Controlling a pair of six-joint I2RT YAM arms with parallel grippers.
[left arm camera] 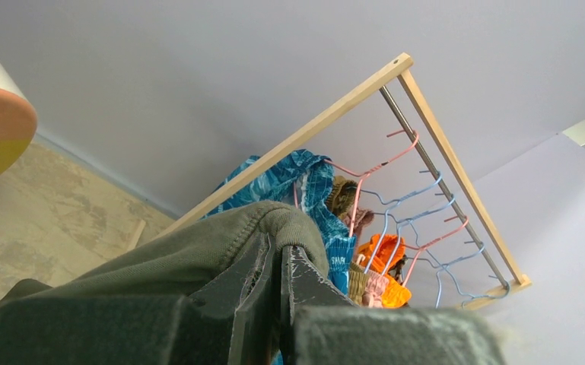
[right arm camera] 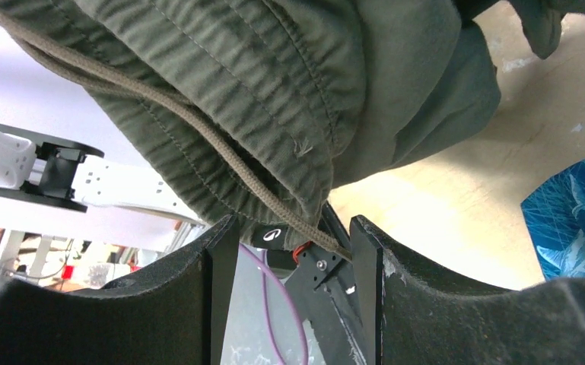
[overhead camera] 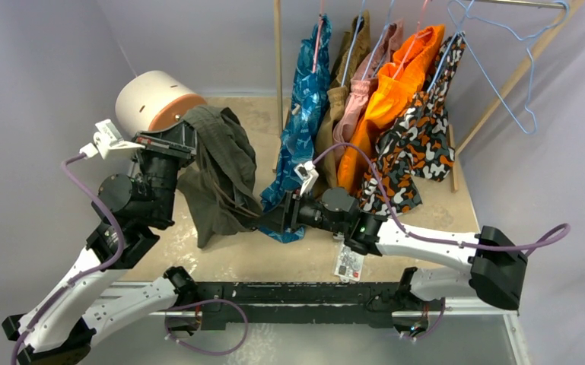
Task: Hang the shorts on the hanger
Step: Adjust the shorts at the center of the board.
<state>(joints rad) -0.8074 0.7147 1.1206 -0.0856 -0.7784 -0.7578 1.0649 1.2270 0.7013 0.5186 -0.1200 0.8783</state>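
The left gripper is clamped shut on a fold of the shorts and holds them up off the table. From above, its fingertips are buried in the cloth. The shorts hang in a bunched drape, so the legs and the tag cannot be made out, and the lower end is well above the table.

The right gripper is at the low end of the shorts with its 2 fingers standing apart, not pinching anything. The waistband sags just above them and the drawstring runs down into the gap. Whether the cord touches a finger is unclear.

The hanger hangs bare at the right end of the rail, well apart from the shorts, its hook partly cut off by the top edge. 5 other garments crowd the rail, hiding most of their own hangers. A white-and-orange cylinder sits behind the left arm.
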